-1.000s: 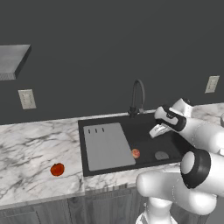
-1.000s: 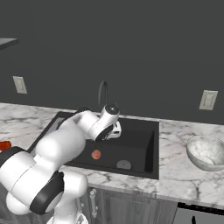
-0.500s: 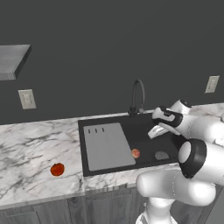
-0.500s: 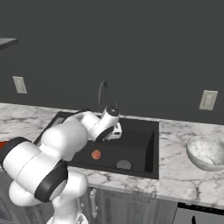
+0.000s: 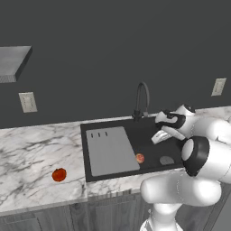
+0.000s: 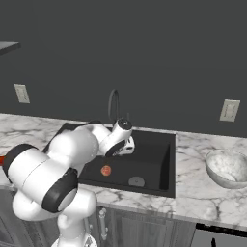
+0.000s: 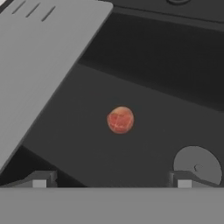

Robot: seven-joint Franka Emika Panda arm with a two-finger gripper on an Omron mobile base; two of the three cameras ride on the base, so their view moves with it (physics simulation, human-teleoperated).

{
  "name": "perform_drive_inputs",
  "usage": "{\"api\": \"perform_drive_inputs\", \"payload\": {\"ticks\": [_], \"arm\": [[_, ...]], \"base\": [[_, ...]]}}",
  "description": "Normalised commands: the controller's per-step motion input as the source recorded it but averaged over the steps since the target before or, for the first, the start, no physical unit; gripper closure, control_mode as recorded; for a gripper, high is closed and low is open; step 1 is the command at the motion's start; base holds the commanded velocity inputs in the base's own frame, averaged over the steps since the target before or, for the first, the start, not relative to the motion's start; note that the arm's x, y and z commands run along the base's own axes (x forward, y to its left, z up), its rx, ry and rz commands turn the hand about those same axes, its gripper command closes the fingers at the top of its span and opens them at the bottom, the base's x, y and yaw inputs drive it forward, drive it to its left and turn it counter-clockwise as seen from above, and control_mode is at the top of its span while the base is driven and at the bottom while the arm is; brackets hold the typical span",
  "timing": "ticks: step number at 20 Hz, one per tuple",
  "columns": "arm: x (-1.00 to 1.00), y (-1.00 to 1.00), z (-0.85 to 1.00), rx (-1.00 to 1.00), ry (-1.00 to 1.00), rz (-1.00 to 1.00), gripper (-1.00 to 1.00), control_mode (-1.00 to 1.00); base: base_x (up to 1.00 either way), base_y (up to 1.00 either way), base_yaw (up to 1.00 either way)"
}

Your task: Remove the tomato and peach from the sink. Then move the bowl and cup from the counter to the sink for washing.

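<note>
Hovering above the large black recessed sink [image 5: 149,135], the two-fingered pincer [image 7: 111,179] points down at the pale pinkish-red round peach [image 7: 120,119] on the basin floor, apparently lining up to lift it out. Its jaws stand fully apart, holding nothing. The deep red-orange tomato [image 5: 59,174] already sits on the white marble bench [image 5: 31,153], and the speckled pale bowl [image 6: 227,167] waits there too.

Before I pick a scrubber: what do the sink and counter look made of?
The sink looks like matte black composite or coated metal, since it shows no glare. The counter looks like polished white marble, going by its grey veins, though it could be laminate.
</note>
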Motion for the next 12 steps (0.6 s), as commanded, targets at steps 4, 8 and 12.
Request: {"api": "perform_drive_inputs", "payload": {"ticks": [4,8,12], "arm": [[0.10,0.00,-0.12,0.00,0.00,0.00,-1.00,-1.00],[0.11,0.00,-0.10,0.00,0.00,0.00,-1.00,-1.00],[0.12,0.00,-0.10,0.00,0.00,0.00,-1.00,-1.00]], "base": [[0.00,0.00,0.00],[0.00,0.00,0.00],[0.00,0.00,0.00]]}}
